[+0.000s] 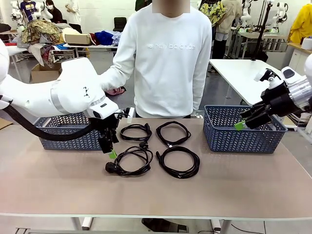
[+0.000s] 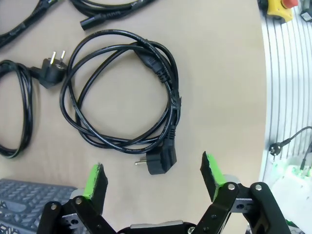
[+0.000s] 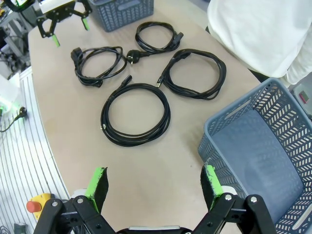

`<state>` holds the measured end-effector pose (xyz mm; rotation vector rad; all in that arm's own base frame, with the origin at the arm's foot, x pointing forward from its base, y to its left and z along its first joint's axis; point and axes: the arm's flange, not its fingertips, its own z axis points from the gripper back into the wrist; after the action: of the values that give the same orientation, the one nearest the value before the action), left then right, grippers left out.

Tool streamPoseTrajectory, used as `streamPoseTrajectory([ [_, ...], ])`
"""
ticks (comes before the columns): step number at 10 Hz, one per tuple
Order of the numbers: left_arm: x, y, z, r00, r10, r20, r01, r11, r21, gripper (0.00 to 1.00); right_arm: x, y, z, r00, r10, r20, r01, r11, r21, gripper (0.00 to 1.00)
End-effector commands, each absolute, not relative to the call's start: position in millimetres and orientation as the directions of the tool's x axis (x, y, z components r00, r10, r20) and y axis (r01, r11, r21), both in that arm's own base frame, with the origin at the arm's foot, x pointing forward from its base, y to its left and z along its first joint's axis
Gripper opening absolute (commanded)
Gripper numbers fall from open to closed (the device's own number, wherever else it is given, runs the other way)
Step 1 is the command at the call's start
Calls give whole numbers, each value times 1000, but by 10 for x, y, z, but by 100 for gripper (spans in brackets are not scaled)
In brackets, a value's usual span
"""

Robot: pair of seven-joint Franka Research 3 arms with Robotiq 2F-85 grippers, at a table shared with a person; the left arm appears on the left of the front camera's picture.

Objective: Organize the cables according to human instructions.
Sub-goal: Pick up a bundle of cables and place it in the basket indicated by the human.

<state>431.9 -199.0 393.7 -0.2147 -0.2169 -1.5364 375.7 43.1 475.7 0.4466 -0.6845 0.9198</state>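
Altogether four cables (image 1: 110,167), two baskets (image 1: 239,141).

The four cables (image 2: 173,105) are plain black. The baskets (image 1: 234,139) flanking them are blue-grey, patterned in herringbone lattice. The table (image 1: 156,195) is flat beige. The left gripper (image 2: 153,165) has bright green pads (image 2: 95,181). The sweatshirt (image 1: 165,73) is white.

**Covered and cropped**

In the front view the white left robot arm (image 1: 63,92) covers part of the left blue-grey plastic lattice basket (image 1: 68,144). From the left wrist, the coiled black cable with a round 2-pin plug (image 2: 51,72) runs off the left edge; the black cable with a straight connector (image 2: 105,16) is cut by the top edge. From the right wrist, the right blue-grey plastic lattice basket (image 3: 292,126) is cropped at 2 edges
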Motion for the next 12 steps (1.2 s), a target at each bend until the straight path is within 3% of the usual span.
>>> streamPoseTrajectory([
  [1, 4279, -2024, 3925, 10, -967, 253, 1000, 11, 2, 100, 3793, 424, 4737, 394, 565, 725, -853, 519, 59, 100],
  [4, 4232, -2209, 3765, -5, -976, 219, 1000, -9, -18, 100, 3793, 424, 4737, 394, 565, 725, -853, 519, 59, 100],
  [8, 4158, -2504, 3537, 70, -987, 146, 997, 66, -33, 100, 3793, 424, 4737, 394, 565, 725, -853, 519, 59, 100],
  [12, 4105, -2707, 3348, 68, -987, 147, 997, 61, -51, 100, 3793, 424, 4737, 394, 565, 725, -853, 519, 59, 100],
])
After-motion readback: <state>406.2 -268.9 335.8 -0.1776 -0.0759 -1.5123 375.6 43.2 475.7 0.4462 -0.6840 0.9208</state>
